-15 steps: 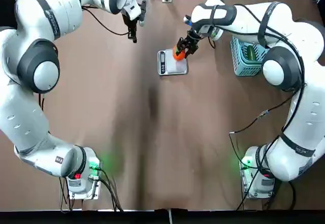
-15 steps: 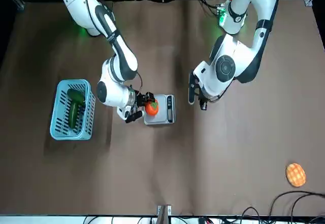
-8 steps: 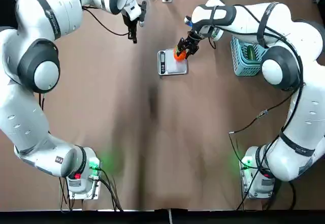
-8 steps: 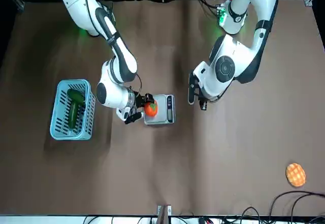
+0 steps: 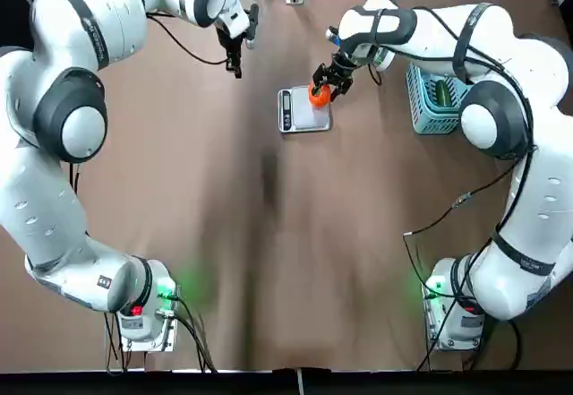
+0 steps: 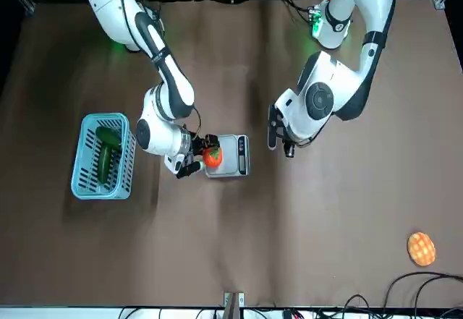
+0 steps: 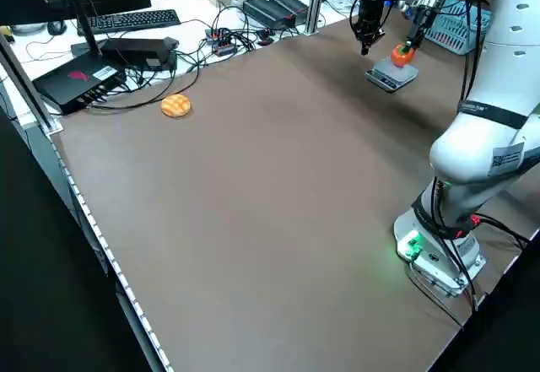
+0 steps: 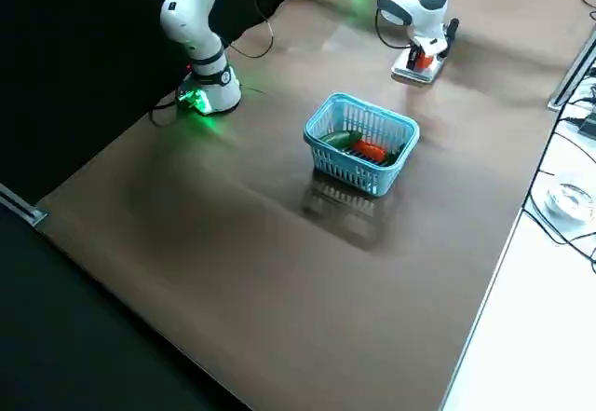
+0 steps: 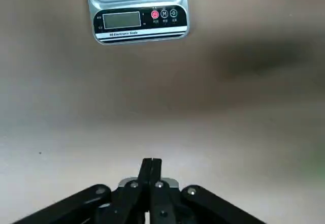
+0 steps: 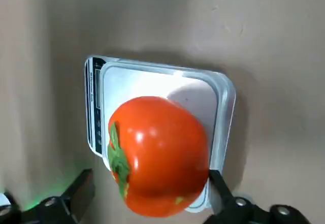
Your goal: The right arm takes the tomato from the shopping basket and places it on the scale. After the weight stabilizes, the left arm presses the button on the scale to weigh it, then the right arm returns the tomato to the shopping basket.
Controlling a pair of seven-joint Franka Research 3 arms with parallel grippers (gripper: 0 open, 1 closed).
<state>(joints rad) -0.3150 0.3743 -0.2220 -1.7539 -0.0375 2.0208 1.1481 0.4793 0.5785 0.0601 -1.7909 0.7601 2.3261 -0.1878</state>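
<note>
A wide brown desk (image 5: pixel 269 234) carries two white-and-grey robot arms, their bases at the near edge. The right arm (image 5: pixel 501 117) rises from the near right and bends across to the far middle of the desk. The left arm (image 5: pixel 63 117) rises from the near left and arcs to the far side, ending just left of the middle.

At the far right of the desk stands the light-blue shopping basket (image 5: pixel 428 99), lattice-walled, with a long green vegetable (image 6: pixel 105 156) lying inside; the right side view also shows something red (image 8: pixel 371 151) in it.

At the far middle sits the small silver scale (image 5: pixel 303 109), flat on the desk, its dark display strip along its left edge. It lies well apart from the basket, to the basket's left.

The right claw (image 5: pixel 329 80) is over the scale's far right corner, open around the tomato (image 5: pixel 319 95). In the right wrist view the tomato (image 10: pixel 158 155) is by the right finger, with a gap between it and the left finger, above the scale's platter, its green stem cap turned to one side. Whether it touches the platter cannot be told.

The left claw (image 5: pixel 235 57) hangs above bare desk, to the far left of the scale and apart from it, its fingers (image 9: pixel 151 170) pressed together with nothing between them.

A flat yellow-orange waffle-textured disc (image 6: pixel 421 248) lies alone near the far left corner of the desk.
</note>
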